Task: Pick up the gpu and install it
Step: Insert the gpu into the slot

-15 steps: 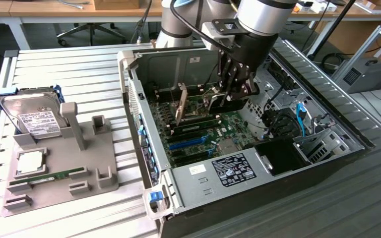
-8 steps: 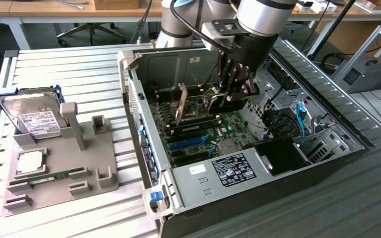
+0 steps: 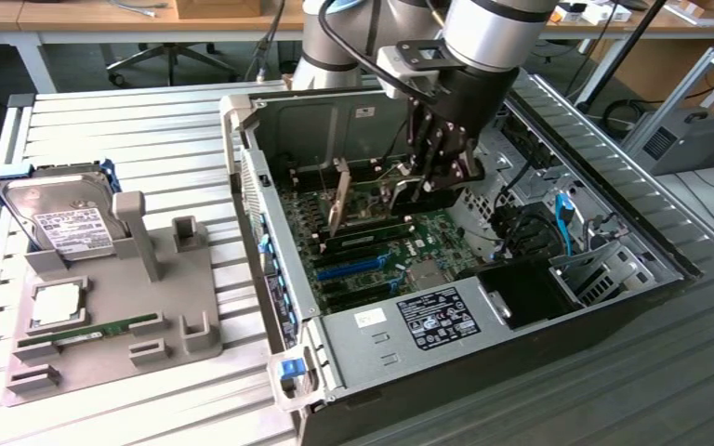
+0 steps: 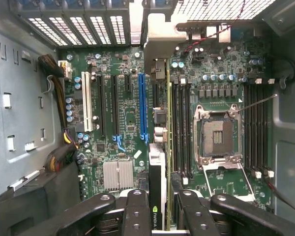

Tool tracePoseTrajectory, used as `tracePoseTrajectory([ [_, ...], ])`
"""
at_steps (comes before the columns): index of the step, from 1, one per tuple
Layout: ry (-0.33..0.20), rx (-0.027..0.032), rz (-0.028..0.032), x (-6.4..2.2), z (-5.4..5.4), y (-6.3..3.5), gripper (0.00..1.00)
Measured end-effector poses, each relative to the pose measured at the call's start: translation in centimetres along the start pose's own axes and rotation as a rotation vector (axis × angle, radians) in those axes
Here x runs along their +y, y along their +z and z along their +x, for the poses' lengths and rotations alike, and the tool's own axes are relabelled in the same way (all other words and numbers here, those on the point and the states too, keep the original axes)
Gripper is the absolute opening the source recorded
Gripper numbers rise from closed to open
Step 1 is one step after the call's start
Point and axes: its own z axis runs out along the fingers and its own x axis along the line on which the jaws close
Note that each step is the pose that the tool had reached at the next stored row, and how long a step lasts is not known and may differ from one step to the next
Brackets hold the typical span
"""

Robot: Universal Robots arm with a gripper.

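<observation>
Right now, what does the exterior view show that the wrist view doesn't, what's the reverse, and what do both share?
The exterior view adds the boxy silver hard drive with a white label and the narrow green memory stick, both on the grey plastic fixture beside the open metal computer case. The wrist view adds the empty square metal-framed CPU socket. Both share the green motherboard and the gripper shut on the thin dark gpu card, standing edge-on inside the case.

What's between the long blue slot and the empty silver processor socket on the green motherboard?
In the wrist view: the thin dark gpu card with its silver bracket, held on edge by the black gripper, then black memory slots.
</observation>
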Motion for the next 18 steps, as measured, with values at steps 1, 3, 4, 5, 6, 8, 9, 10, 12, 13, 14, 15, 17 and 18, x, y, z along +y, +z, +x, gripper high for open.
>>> tracePoseTrajectory([
  [1,0.000,0.0001,0.0000,0.00,0.0,0.07,0.27],
  [3,0.000,0.0001,0.0000,0.00,0.0,0.32,0.27],
  [4,0.000,0.0001,0.0000,0.00,0.0,0.40,0.27],
  [5,0.000,0.0001,0.0000,0.00,0.0,0.46,0.27],
  [6,0.000,0.0000,0.0000,0.01,0.0,0.55,0.27],
  [8,0.000,0.0001,0.0000,0.06,0.0,0.70,0.27],
  [9,0.000,0.0001,0.0000,0.09,0.0,0.78,0.27],
  [10,0.000,0.0002,0.0000,0.12,0.0,0.87,0.27],
  [12,0.000,0.0001,0.0000,0.16,0.1,1.02,0.27],
  [13,0.000,0.0001,0.0000,0.18,0.1,1.09,0.27],
  [14,0.000,0.0001,0.0000,0.19,0.1,1.15,0.27],
  [15,0.000,0.0002,0.0000,0.20,0.1,1.20,0.27],
  [17,0.000,0.0003,-0.0001,0.21,0.1,1.28,0.27],
  [18,0.000,0.0003,-0.0001,0.21,0.1,1.29,0.27],
])
